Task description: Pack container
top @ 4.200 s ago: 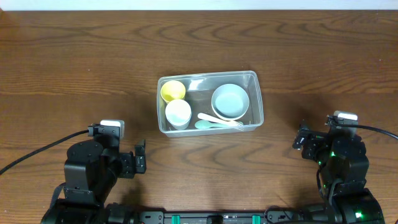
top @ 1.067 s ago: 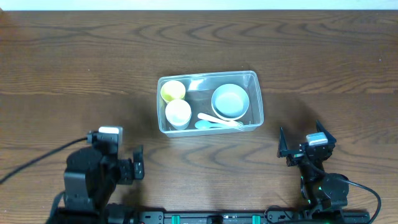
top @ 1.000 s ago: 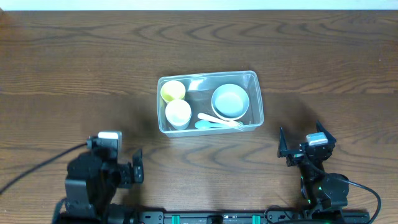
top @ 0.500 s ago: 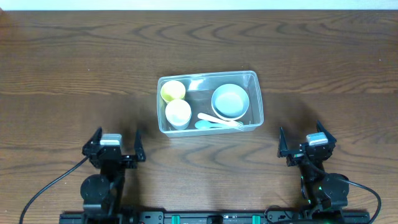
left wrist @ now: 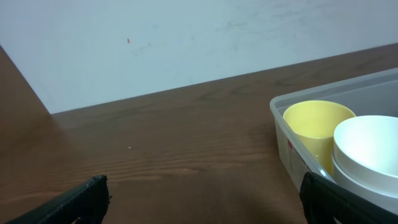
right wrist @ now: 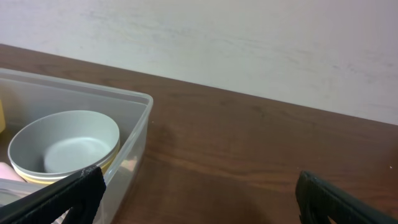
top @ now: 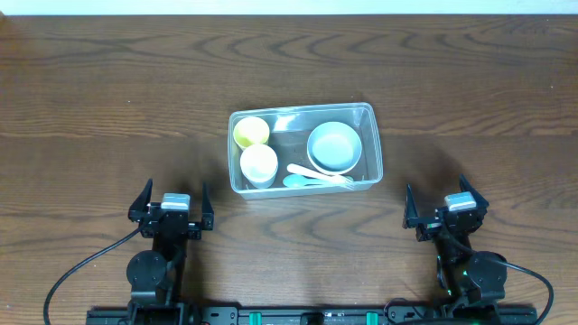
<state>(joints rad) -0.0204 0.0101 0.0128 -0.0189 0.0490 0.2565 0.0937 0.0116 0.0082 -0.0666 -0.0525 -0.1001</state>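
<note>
Left gripper (top: 173, 193) has turned and come down a little at the lower left edge of the overhead view, now mirroring the right gripper (top: 436, 197), which sits parked at the lower right. Both claws have their two dark fingers spread wide apart and hold nothing; each wrist view shows only bare black fingertips at the bottom corners.

Above and between them, at the centre of the frame and well apart from both claws, stands the container (top: 302, 108). It has not shifted. It is a clear, thin-walled plastic tub, rectangular with rounded corners and a raised rim.

Inside, at its left end, a matte yellow cup (top: 251, 132) sits above a glossy white cup (top: 258, 163). At its right end is a round, shallow grey bowl (top: 334, 147); the right wrist view shows a yellow edge under it, likely a second bowl nested below. Along the lower wall lie a white fork (top: 318, 172) and a pale teal spoon (top: 294, 181).

Everything rests on a dark table (top: 90, 90) with wavy wood grain. With both arms retired and all items inside, the packing looks finished
</note>
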